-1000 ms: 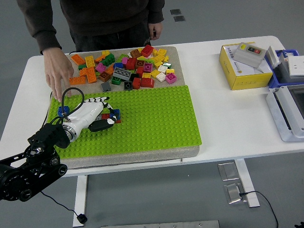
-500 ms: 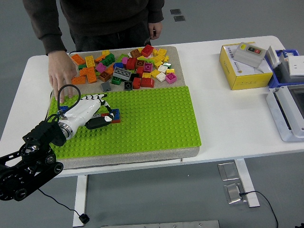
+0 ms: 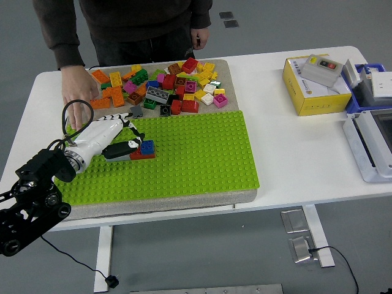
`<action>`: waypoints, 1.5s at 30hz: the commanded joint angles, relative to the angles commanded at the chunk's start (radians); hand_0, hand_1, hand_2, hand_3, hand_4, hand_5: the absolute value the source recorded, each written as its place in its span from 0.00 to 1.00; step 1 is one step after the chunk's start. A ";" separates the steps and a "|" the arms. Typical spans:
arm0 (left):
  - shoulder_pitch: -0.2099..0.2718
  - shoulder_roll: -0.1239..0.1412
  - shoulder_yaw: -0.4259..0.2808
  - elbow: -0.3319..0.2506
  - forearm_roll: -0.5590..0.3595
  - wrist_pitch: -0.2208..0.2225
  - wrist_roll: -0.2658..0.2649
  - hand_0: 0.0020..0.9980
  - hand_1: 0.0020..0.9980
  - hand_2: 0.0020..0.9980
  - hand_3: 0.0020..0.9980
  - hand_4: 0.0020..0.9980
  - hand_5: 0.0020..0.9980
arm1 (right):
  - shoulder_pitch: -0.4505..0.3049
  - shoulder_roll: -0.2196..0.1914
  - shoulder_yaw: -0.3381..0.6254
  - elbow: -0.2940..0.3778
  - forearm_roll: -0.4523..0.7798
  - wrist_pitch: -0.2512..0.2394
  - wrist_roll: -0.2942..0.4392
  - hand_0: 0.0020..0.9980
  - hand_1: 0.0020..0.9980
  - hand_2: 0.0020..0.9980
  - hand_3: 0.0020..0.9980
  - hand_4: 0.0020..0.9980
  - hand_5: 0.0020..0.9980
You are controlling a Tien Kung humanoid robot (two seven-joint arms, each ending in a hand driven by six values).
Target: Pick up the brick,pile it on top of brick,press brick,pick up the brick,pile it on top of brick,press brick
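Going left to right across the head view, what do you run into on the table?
Robot's left hand → stacked bricks on the green baseplate → loose brick pile → yellow box → blue tray at the right edge.

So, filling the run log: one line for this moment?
left robot hand: open beside brick stack | baseplate: green | person's hand: on baseplate edge
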 joint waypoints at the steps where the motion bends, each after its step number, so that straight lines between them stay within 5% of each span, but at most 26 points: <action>1: -0.001 0.011 -0.013 -0.010 -0.010 0.004 -0.008 1.00 0.90 0.89 0.63 0.55 0.89 | 0.000 0.000 0.001 0.000 -0.002 0.000 0.000 0.60 0.52 0.52 0.68 0.14 0.92; 6: -0.030 0.083 -0.056 -0.055 -0.043 -0.014 -0.004 1.00 0.90 0.89 0.63 0.55 0.89 | 0.002 -0.002 0.003 0.000 -0.004 0.000 -0.001 0.60 0.52 0.52 0.68 0.14 0.92; 7: -0.044 0.100 -0.044 -0.057 -0.058 -0.026 0.000 0.77 0.55 0.59 0.73 0.55 0.89 | 0.003 -0.002 0.007 0.000 -0.008 0.000 -0.003 0.60 0.52 0.52 0.68 0.14 0.92; 12: -0.077 0.151 0.019 -0.068 -0.124 -0.061 -0.012 0.77 0.55 0.59 0.73 0.55 0.89 | 0.004 -0.003 0.018 0.000 -0.021 -0.002 -0.007 0.60 0.52 0.52 0.68 0.14 0.92; 13: -0.080 0.160 0.032 -0.072 -0.144 -0.068 -0.017 0.68 0.26 0.23 0.68 0.58 0.67 | 0.004 -0.002 0.018 0.000 -0.021 -0.002 -0.008 0.60 0.52 0.52 0.68 0.14 0.92; 24: -0.171 0.276 0.169 -0.137 -0.391 -0.136 -0.054 0.65 0.16 0.13 0.64 0.59 0.61 | 0.008 -0.005 0.029 0.000 -0.028 -0.005 -0.011 0.60 0.52 0.51 0.68 0.14 0.92; 25: -0.175 0.281 0.175 -0.141 -0.408 -0.141 -0.054 0.42 0.10 0.09 0.65 0.59 0.63 | 0.009 -0.005 0.029 0.000 -0.026 -0.005 -0.010 0.60 0.52 0.51 0.68 0.14 0.92; 30: -0.189 0.295 0.209 -0.165 -0.502 -0.177 -0.030 0.42 0.10 0.09 0.65 0.59 0.63 | 0.011 -0.007 0.030 0.000 -0.027 -0.006 -0.011 0.60 0.52 0.51 0.68 0.14 0.92; 31: -0.191 0.295 0.216 -0.167 -0.523 -0.184 -0.023 0.31 0.08 0.07 0.65 0.60 0.65 | 0.011 -0.007 0.031 0.001 -0.028 -0.006 -0.012 0.60 0.52 0.51 0.68 0.14 0.92; 36: -0.198 0.289 0.239 -0.165 -0.546 -0.195 -0.009 0.31 0.08 0.07 0.65 0.60 0.65 | 0.012 -0.007 0.033 0.001 -0.031 -0.006 -0.013 0.60 0.52 0.51 0.68 0.14 0.92; 45: -0.204 0.271 0.228 -0.187 -0.346 -0.179 0.058 0.34 0.09 0.08 0.65 0.61 0.67 | 0.012 -0.006 0.044 0.001 -0.046 -0.007 -0.018 0.60 0.52 0.51 0.68 0.14 0.90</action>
